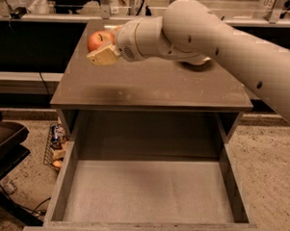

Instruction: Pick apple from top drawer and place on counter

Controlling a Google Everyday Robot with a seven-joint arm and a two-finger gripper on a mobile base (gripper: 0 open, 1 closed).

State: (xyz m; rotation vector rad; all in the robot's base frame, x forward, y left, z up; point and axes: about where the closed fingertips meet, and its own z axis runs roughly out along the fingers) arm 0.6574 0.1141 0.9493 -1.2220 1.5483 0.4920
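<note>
Upper left of the frame: jaws clamped on the apple [99, 39], fruit at their leftward tip, apparently hanging well above the worktop [156, 86] with bare surface straight below, far jaw hidden behind the apple, open top drawer [146, 197] well below.

Hidden behind gripper [105, 49], clamped above counter [151, 86] at rear-left corner: lower right of apple [98, 38]. Cut off at right edge: arm [235, 44]. Clipped at bottom edge: top drawer [146, 192] front.
</note>
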